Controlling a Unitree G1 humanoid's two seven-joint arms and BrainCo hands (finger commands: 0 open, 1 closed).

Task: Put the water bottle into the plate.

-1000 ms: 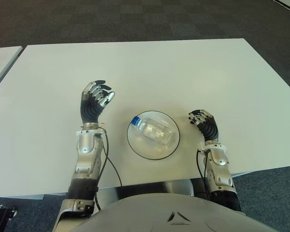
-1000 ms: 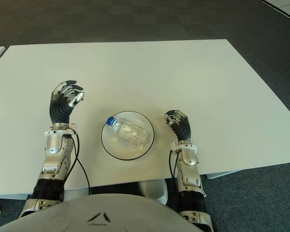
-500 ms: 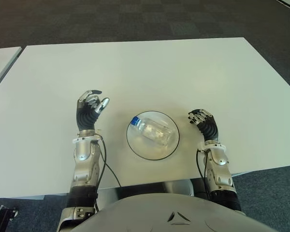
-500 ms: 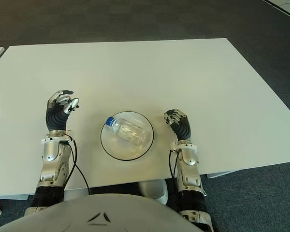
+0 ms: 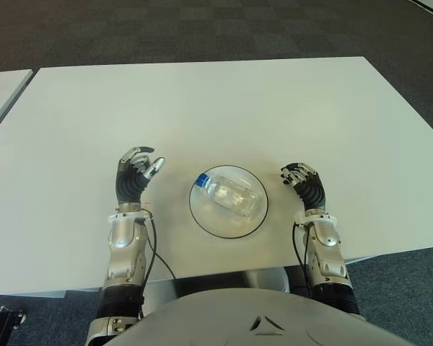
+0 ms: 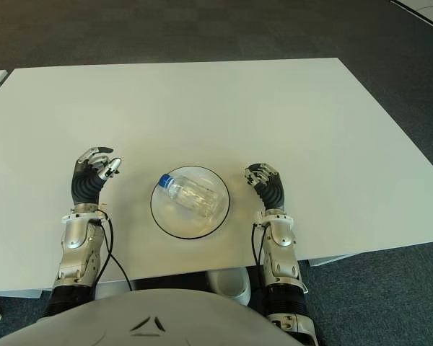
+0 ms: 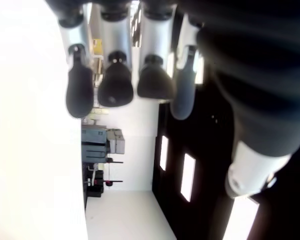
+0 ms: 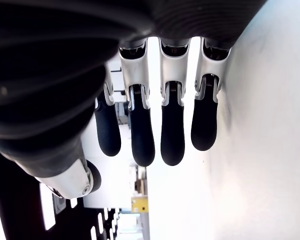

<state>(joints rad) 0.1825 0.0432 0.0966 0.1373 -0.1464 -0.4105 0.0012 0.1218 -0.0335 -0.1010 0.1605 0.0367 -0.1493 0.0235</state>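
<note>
A clear water bottle (image 5: 229, 196) with a blue cap lies on its side inside the round white plate (image 5: 206, 219) near the table's front edge. My left hand (image 5: 136, 175) is to the left of the plate, apart from it, fingers relaxed and holding nothing. My right hand (image 5: 303, 180) shows to the right of the plate, also empty with loosely bent fingers (image 8: 142, 132). In the left wrist view the fingers (image 7: 115, 82) hang free with nothing between them.
The white table (image 5: 224, 108) stretches wide behind the plate. A second white table edge (image 5: 0, 90) shows at the far left. Dark carpet (image 5: 202, 29) lies beyond. A cable (image 5: 157, 249) runs along my left forearm.
My left hand has drawn back toward the table's front edge and lowered, away from the plate. The bottle, plate and right hand have stayed in place.
</note>
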